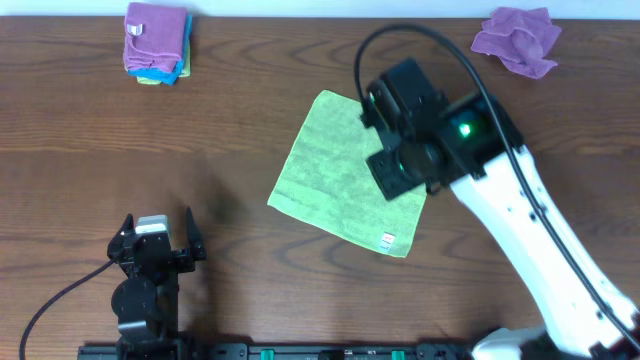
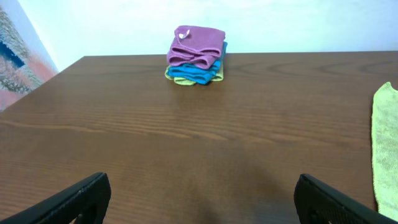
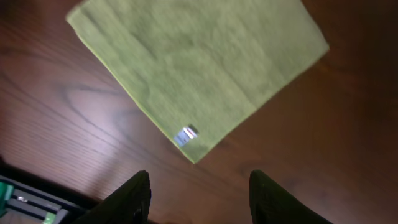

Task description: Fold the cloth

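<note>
A light green cloth (image 1: 345, 175) lies flat on the brown table, turned like a diamond, with a small white tag near its front corner (image 1: 386, 239). In the right wrist view the cloth (image 3: 199, 68) fills the upper part and its tag (image 3: 186, 134) is near the low corner. My right gripper (image 3: 200, 193) is open and empty, held above the cloth's right side; in the overhead view it (image 1: 400, 135) hides part of the cloth. My left gripper (image 2: 198, 199) is open and empty at the table's front left (image 1: 155, 240), well clear of the cloth, whose edge (image 2: 387, 149) shows at the right.
A stack of folded cloths, purple on blue and yellow-green (image 1: 156, 42), sits at the back left and shows in the left wrist view (image 2: 196, 55). A crumpled purple cloth (image 1: 517, 38) lies at the back right. The table's front edge carries the arm bases.
</note>
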Motion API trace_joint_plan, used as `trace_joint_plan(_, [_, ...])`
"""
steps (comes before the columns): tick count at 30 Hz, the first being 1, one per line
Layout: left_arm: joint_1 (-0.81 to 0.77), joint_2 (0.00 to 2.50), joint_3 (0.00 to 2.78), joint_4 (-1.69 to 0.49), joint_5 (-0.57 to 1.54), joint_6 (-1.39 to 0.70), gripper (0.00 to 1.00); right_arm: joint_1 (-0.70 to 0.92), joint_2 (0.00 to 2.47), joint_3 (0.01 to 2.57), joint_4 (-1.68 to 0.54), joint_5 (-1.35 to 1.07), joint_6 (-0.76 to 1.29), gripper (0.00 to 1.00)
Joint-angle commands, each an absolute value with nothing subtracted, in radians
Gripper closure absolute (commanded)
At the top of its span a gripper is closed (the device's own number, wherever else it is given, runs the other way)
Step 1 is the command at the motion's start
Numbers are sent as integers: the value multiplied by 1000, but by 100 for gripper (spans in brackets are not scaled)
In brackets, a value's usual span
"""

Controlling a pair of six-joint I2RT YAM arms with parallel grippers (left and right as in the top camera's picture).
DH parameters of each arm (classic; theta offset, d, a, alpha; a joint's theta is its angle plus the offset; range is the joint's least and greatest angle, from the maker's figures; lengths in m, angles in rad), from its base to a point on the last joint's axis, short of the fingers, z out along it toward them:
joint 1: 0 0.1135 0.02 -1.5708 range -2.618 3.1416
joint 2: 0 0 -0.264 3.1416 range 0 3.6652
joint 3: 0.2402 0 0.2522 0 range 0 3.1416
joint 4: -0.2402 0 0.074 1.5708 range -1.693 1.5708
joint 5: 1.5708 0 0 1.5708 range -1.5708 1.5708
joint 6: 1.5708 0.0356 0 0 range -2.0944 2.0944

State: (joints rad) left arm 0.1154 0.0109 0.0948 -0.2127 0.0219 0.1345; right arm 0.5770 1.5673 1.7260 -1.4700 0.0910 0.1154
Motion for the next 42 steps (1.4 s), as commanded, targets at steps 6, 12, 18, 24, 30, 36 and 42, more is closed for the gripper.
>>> trace_joint_plan(6, [119,6,65,-221,11,134,5,646,1294,1334,-1356,93,271,41])
trace_joint_plan(12, [119,6,65,-221,11,134,5,682,1187,1102,-1317,56,416,27])
trace_joint_plan(18, [119,6,65,-221,11,134,5,681,1178,960,-1203,18,458,91])
trace_joint_plan(24, [119,6,65,-221,11,134,5,681,1178,955,-1182,-7,485,99])
trace_joint_plan(30, [119,6,65,-221,11,134,5,681,1178,955,-1196,-61,486,98])
trace_joint_plan(36, [119,6,65,-221,11,134,5,681,1178,955,-1144,-56,462,98])
trace_joint_plan(42, [119,6,65,-221,11,134,5,680,1178,955,-1137,-58,463,99])
